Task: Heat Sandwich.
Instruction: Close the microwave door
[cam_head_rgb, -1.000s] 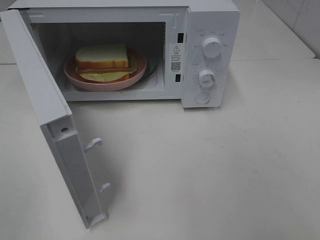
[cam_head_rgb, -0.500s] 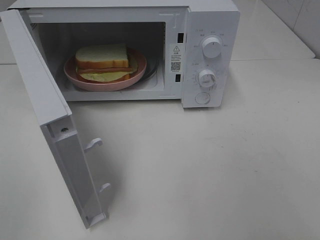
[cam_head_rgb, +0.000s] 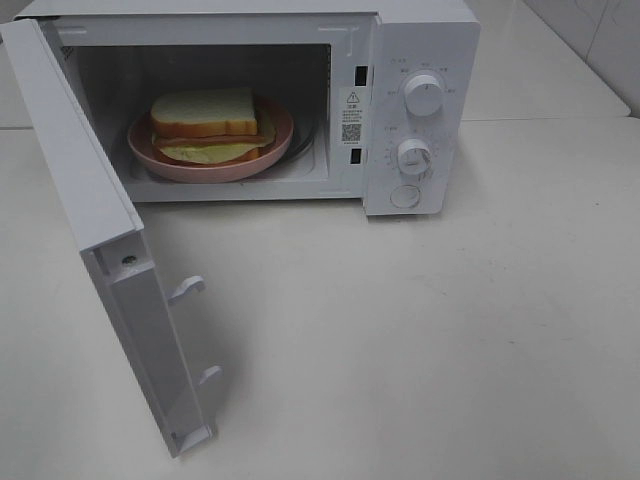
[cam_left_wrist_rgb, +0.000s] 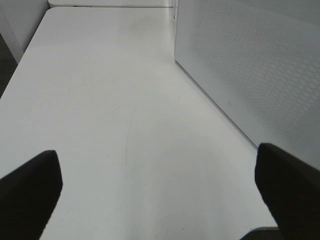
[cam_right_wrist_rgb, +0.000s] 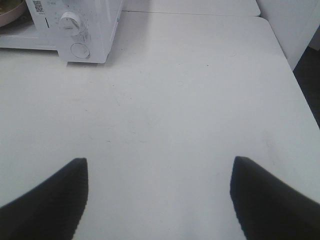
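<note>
Black-fingered left hand (cam_left_wrist_rgb: 156, 167) and right hand (cam_right_wrist_rgb: 160, 167) gape wide, empty.

The microwave (cam_head_rgb: 425, 40) stood toward the bench's (cam_head_rgb: 450, 350) far edge, its door (cam_head_rgb: 90, 200) swung out toward the near left corner and walling off that side, while the bench before the cavity and rightward lay open, the pink plate (cam_head_rgb: 200, 172) and sandwich (cam_head_rgb: 205, 115) filling the cavity floor.

A white, faintly scuffed surface (cam_head_rgb: 420, 340) carries one white microwave (cam_head_rgb: 450, 50), set in its far left part. The microwave's open door (cam_head_rgb: 80, 180) swings out toward the near left corner.
</note>
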